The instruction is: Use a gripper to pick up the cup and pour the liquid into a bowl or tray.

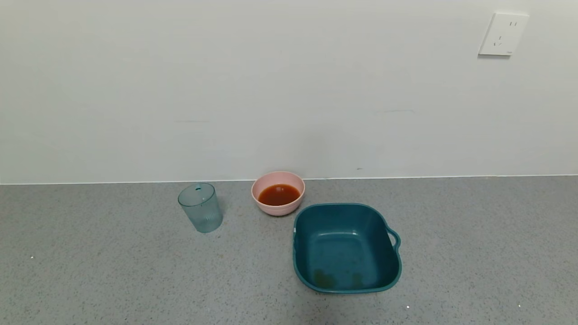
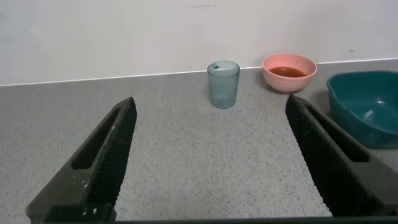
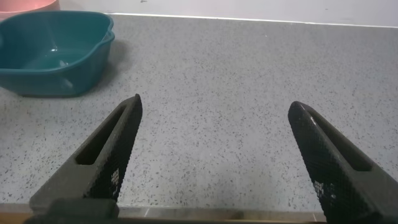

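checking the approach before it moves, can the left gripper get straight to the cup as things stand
Probably yes. The left gripper is open and faces the upright cup across bare counter. The pink bowl and teal tub sit off to one side.

From my seat this reads as a plain test room or lab corner rather than a lived-in kitchen. I see a speckled grey tabletop (image 1: 113, 271) butting against a bare off-white wall (image 1: 226, 90) with one white wall socket (image 1: 503, 34). Only simple plastic kitchenware sits out: a cup, a pink bowl and a teal tub (image 1: 392, 271).
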Controlling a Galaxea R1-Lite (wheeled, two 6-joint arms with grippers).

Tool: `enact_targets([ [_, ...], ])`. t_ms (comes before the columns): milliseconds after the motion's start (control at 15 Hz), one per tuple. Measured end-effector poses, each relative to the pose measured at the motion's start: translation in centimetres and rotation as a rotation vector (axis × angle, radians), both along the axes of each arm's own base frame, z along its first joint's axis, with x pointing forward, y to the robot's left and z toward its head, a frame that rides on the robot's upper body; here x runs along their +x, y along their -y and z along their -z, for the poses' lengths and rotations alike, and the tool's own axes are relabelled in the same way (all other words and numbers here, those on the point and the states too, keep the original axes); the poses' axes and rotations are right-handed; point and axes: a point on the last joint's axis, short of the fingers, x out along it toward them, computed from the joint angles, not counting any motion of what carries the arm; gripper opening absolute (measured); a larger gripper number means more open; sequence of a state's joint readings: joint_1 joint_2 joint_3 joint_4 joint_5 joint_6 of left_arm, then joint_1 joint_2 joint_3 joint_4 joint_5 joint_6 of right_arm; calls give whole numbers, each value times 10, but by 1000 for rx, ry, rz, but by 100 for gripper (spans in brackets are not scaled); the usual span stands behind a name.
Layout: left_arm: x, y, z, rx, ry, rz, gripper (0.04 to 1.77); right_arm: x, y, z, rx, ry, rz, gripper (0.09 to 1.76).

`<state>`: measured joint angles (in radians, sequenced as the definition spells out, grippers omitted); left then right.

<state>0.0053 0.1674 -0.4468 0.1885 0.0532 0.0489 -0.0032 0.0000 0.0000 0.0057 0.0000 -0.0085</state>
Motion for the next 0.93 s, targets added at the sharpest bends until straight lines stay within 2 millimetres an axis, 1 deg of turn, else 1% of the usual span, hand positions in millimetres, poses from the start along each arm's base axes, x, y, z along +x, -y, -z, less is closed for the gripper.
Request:
enact_targets([
  [267,-4,0,17,-8,23,10,172,0,0,0,0,0,0,171],
  [400,-2,0,31,-28,12,15,172,0,0,0,0,0,0,171],
  [533,2,0,41,-33,39,25,172,0,0,0,0,0,0,171],
  [933,15,2,75,-26,18,93,172,0,0,0,0,0,0,171],
])
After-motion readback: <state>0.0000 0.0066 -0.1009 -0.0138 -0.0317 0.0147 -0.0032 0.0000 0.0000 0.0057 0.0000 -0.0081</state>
